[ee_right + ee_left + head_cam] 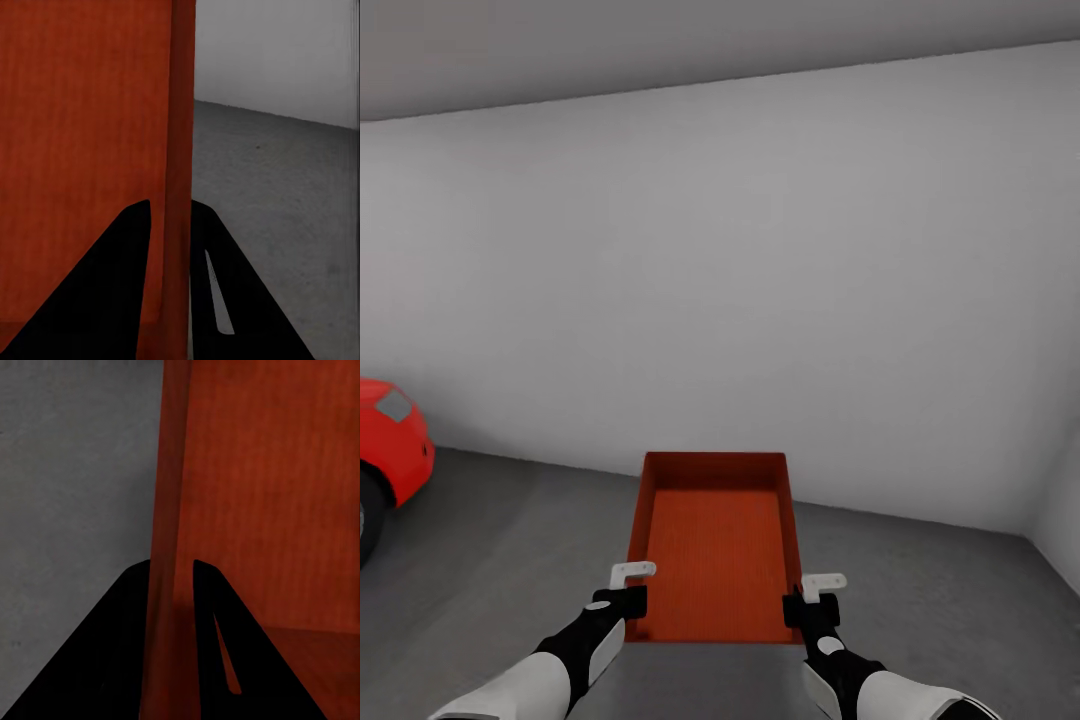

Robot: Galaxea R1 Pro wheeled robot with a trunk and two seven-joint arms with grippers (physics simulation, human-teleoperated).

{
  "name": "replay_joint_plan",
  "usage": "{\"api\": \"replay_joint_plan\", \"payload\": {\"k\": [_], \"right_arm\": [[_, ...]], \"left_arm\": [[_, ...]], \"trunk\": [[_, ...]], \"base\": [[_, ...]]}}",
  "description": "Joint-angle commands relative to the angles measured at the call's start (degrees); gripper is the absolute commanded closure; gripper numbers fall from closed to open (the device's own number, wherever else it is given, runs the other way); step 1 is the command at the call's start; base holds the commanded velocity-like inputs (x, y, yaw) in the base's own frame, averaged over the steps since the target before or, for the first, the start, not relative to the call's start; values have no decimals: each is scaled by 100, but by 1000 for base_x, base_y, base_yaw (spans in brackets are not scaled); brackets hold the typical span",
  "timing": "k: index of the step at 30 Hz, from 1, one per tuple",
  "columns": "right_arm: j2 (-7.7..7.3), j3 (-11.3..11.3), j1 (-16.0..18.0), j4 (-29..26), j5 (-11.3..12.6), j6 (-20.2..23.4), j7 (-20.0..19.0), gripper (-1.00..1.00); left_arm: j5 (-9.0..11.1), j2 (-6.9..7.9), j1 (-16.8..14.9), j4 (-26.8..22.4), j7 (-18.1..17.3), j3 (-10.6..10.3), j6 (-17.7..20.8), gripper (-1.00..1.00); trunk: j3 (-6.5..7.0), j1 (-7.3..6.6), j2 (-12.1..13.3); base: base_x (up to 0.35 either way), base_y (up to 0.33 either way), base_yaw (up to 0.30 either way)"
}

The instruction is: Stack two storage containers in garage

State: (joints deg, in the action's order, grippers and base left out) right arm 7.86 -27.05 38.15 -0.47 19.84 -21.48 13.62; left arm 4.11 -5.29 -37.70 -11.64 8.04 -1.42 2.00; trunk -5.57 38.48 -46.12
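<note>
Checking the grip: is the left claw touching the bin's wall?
Touching. The left wrist view shows the left claw with a finger on each side of the bin wall.

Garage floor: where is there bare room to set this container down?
Bare concrete floor runs ahead of and right of the storage container, up to the white wall. Left, it narrows toward the red car. The left gripper and right gripper each clamp a side wall, so lowering straight down looks unobstructed.

gripper: left gripper [171,585], dark fingers [105,660] straddle one wall, clamped on it
container: red-orange storage container [270,480], its wall runs between the fingers, inside bare
floor: grey concrete floor [75,472] beside the container
</note>
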Motion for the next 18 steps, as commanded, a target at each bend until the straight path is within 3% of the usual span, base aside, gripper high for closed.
{"api": "replay_joint_plan", "payload": {"k": [1, 15, 18], "right_arm": [[2, 182, 8, -6, 49, -40, 35, 100], [5, 182, 8, -6, 47, -40, 35, 100], [5, 182, 8, -6, 47, -40, 35, 100]], "left_arm": [[2, 37, -1, -5, 49, 151, 24, 100], [-6, 37, -1, -5, 49, 151, 20, 100], [-7, 37, -1, -5, 49, 151, 20, 100]], "trunk": [[-9, 4, -7], [-9, 4, -7], [-9, 4, -7]], "base": [[312, 190, -281], [311, 190, -281], [310, 190, -109]]}}
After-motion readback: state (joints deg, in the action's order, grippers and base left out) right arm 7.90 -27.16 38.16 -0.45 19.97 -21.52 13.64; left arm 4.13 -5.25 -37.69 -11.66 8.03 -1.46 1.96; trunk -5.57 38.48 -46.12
